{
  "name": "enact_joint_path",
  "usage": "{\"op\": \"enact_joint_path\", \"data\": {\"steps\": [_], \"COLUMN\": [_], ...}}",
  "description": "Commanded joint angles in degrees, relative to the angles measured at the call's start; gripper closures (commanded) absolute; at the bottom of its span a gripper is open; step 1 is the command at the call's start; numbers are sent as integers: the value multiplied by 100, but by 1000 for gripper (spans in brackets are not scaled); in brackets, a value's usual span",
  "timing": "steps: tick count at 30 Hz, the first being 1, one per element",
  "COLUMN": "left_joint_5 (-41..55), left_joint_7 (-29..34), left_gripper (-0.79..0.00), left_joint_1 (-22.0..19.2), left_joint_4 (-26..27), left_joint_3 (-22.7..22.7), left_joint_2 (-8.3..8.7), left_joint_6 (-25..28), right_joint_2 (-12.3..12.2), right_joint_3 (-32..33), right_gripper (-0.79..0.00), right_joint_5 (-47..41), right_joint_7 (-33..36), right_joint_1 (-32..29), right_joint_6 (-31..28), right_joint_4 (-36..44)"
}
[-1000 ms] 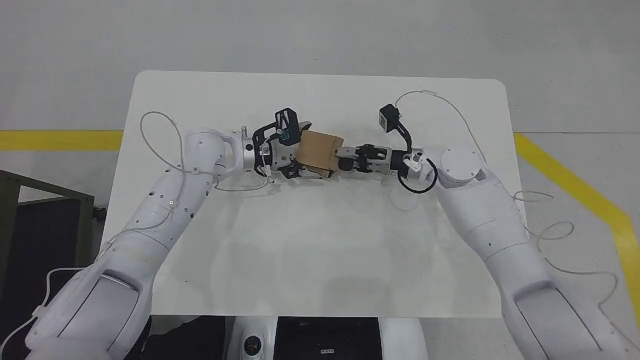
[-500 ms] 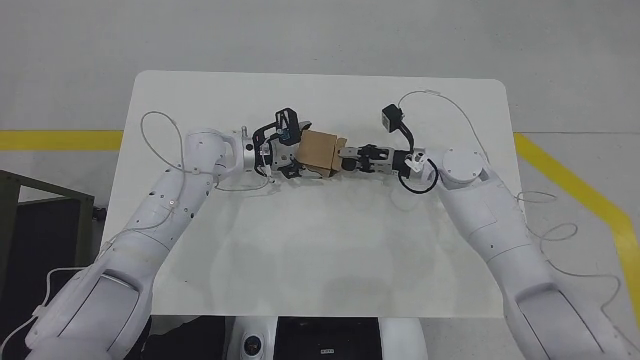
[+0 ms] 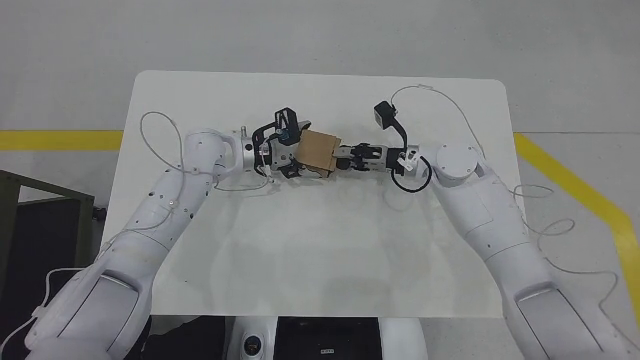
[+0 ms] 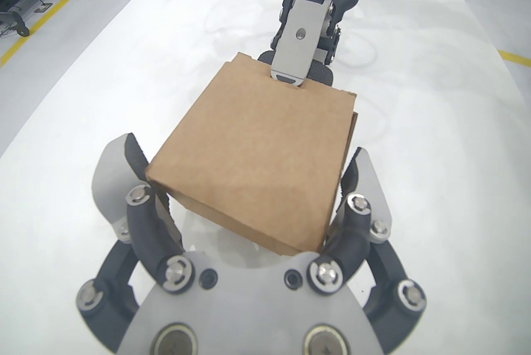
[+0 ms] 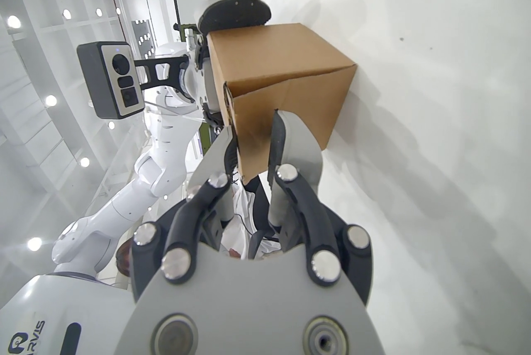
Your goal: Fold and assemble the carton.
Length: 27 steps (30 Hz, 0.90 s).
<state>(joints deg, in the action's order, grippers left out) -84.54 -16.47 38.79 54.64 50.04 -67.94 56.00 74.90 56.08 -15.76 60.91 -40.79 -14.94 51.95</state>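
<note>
— How do the arms stand?
— I see both bent inward, wrists facing each other. The left gripper [image 4: 244, 157] grips the carton [image 4: 257, 149] between wide-spread fingers, touching both sides, I think. The right gripper [image 5: 255, 128] pinches one wall, fingers nearly together.

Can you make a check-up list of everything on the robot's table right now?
Surface: white table with rounded corners.
Job's things: one brown carton, box-shaped, mid-table between both tools.
Clutter: nothing seen.
Tools: left tool clamps the carton's sides; right tool pinches one wall on the opposite end.
Cables: thin white cables loop over the table by each arm.
Surroundings: grey floor with a yellow line.
</note>
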Motion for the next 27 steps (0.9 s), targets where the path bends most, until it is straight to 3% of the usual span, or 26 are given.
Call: {"op": "enact_joint_path", "data": {"steps": [1, 5, 10, 18, 24, 27], "left_joint_5": [1, 4, 3, -4, -6, -6], "left_joint_7": [3, 9, 25, 33, 38, 39], "left_gripper": [-785, -785, -785, -785, -785, -785], "left_joint_1": [1, 5, 6, 8, 11, 13], "left_joint_4": [3, 11, 11, 11, 10, 10], "left_joint_3": [3, 6, 9, 10, 12, 17], "left_joint_2": [1, 3, 4, 7, 8, 10], "left_joint_6": [2, 3, -2, -7, -22, -20], "right_joint_2": [8, 26, 20, -76, -146, -175], "right_joint_3": [-16, -51, -23, 188, 323, 375], "right_gripper": [-114, -123, -265, -351, -317, -194], "right_joint_5": [5, 16, 13, 12, 28, 47], "right_joint_7": [-10, -22, -2, 113, 185, 187], "right_joint_1": [21, 61, 79, -67, -207, -264], "right_joint_6": [-1, -6, -27, -11, 64, 93], "right_joint_4": [-3, -39, -83, 190, 401, 486]}}
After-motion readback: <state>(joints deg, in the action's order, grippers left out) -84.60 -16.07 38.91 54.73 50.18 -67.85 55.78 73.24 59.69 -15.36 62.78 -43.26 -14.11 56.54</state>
